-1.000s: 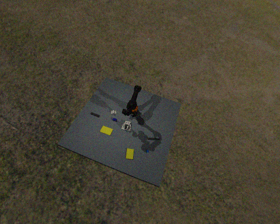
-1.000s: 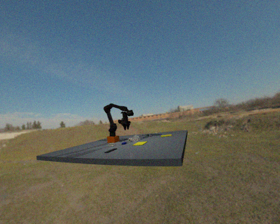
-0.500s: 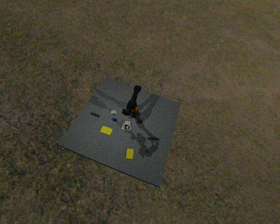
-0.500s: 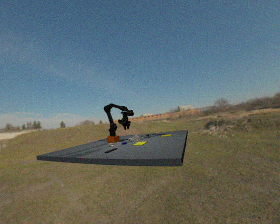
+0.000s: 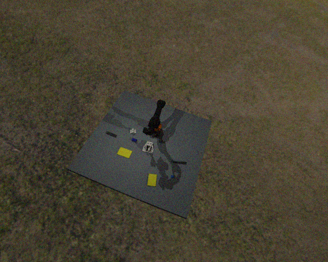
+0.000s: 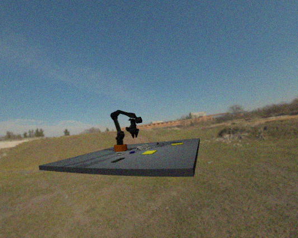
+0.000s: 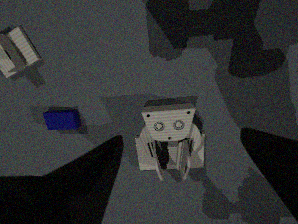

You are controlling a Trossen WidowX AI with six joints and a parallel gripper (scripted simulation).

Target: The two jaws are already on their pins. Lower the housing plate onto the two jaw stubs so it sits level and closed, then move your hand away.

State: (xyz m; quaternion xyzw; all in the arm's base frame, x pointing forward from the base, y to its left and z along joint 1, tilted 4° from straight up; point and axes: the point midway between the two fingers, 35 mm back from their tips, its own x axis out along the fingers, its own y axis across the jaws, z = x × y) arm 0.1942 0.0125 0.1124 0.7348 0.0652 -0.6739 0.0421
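Note:
The white housing plate (image 7: pixel 168 131), with two round holes ringed on its face, lies over the upper part of the jaw assembly. Two thin curved jaws (image 7: pixel 185 161) reach out from under the plate, side by side, above the pale base (image 7: pixel 145 161). The white assembly (image 5: pixel 148 147) is small in the top view. Whether the plate sits fully level and closed on the stubs cannot be told; the stubs are hidden beneath it. My gripper (image 7: pixel 179 137) (image 6: pixel 135 137) is wide open and empty, pointing down, well above the assembly and apart from it.
A blue block (image 7: pixel 62 120) (image 5: pixel 134 139) and a pale slotted piece (image 7: pixel 22 47) (image 5: pixel 133 131) lie to one side. Two yellow pads (image 5: pixel 124 152) (image 5: pixel 152 180), two dark bars (image 5: pixel 111 134) (image 5: pixel 179 162) and a small blue piece (image 5: pixel 172 177) also lie on the table (image 5: pixel 98 160).

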